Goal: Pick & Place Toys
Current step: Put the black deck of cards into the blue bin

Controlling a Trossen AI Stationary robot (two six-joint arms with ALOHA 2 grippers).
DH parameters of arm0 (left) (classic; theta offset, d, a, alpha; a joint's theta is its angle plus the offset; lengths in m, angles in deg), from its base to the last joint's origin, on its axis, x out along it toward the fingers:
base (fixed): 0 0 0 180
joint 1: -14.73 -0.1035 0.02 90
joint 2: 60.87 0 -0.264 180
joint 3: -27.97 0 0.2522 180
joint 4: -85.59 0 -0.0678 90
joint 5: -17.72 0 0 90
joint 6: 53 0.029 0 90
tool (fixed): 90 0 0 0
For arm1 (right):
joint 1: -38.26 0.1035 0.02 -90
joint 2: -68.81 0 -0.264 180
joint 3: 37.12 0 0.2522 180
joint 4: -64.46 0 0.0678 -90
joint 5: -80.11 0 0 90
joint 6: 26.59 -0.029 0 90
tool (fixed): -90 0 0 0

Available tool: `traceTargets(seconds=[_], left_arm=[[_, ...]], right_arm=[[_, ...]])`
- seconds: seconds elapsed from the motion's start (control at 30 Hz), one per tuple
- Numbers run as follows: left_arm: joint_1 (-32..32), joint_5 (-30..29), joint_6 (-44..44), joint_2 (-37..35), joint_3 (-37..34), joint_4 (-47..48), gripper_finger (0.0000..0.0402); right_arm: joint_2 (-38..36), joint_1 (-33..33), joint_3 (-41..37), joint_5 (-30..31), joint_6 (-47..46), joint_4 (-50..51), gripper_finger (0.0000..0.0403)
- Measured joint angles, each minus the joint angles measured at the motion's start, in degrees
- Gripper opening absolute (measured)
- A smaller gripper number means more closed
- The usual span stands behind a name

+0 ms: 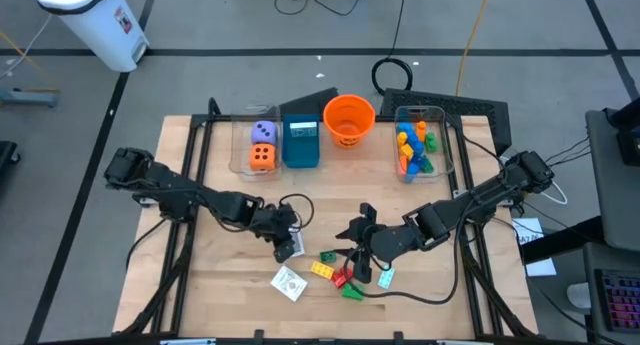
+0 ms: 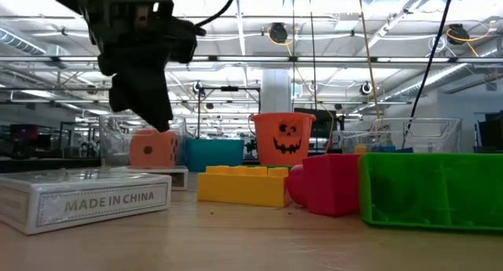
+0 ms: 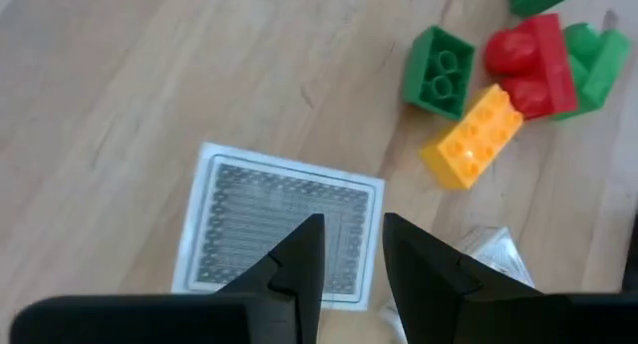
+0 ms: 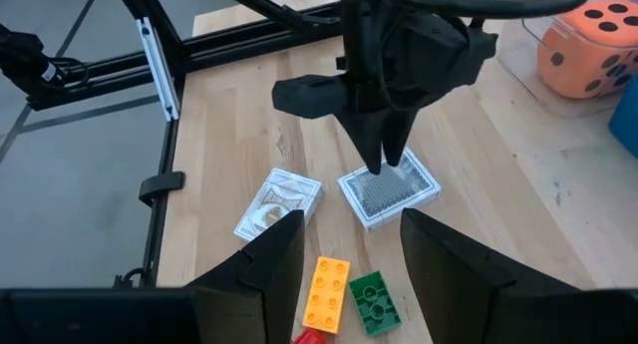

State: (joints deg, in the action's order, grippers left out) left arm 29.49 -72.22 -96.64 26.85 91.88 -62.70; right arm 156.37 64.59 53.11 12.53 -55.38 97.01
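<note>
My left gripper hangs over a flat white card box on the table, its fingers pointing down with a narrow gap; it also shows in the right wrist view. In the low view its tip stands above the table. A second card box lies nearer the front edge. My right gripper is open and empty over a yellow brick and a green brick. Red and green bricks lie together beside them.
Along the far edge stand a clear bin with an orange and a purple die, a teal box, an orange bucket and a clear bin with several bricks. A small teal piece lies by the right gripper.
</note>
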Motion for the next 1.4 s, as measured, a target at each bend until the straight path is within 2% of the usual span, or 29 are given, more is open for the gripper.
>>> traceTargets(seconds=[0.4, 0.77, 1.0, 1.1, 1.2, 1.4], left_arm=[[-0.88, -0.63, -0.45, 3.99, 0.02, -3.62, 0.0111], [-6.5, -2.4, -5.18, 7.53, 0.02, -4.11, 0.0111], [-10.31, -4.29, -6.25, 6.01, 0.02, -3.19, 0.0111], [-11.81, -4.18, -3.34, 4.18, 0.02, -2.97, 0.0111], [-12.1, -1.18, 2.48, 2.31, 0.02, -2.58, 0.0111], [-7.71, 1.05, 9.23, 0.96, 0.02, 0.3, 0.0111]], right_arm=[[0.01, 0.0, -0.02, 0.12, 1.19, 1.64, 0.016], [0.01, -0.44, -0.02, 0.23, 2.29, 3.94, 0.016], [0.01, -0.44, -0.02, 0.21, 2.49, 4.56, 0.016], [0.01, -0.44, -0.02, 0.21, 2.49, 4.74, 0.016], [0.01, -0.44, -0.02, 0.19, 2.49, 4.83, 0.016], [0.01, -0.44, -0.02, 0.21, 2.49, 4.87, 0.016]])
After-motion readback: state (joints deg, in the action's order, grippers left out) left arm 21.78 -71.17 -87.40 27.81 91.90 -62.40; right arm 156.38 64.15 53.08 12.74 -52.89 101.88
